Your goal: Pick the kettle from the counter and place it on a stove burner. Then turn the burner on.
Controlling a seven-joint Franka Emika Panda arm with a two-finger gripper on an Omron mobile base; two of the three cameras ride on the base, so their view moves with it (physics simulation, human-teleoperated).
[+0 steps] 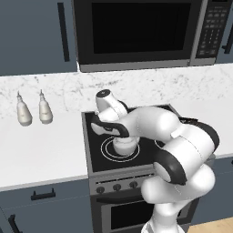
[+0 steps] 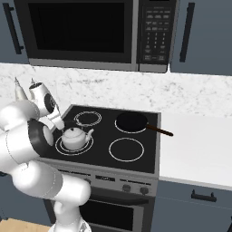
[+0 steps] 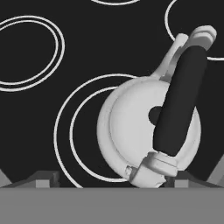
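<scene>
kettle (image 2: 75,137): smooth silvery-white metal, matt black handle | stove burner (image 2: 59,147): white rings on glossy black glass | tabletop (image 1: 41,150): white stone-look, faint grey veining | frying pan (image 2: 132,122): matt black

A rendered home kitchen.
Microwave (image 1: 141,32) at top, black glass stove (image 2: 108,136) centre, white marble counter (image 1: 41,154) left, blue-grey cabinets (image 1: 36,36) upper left.
</scene>
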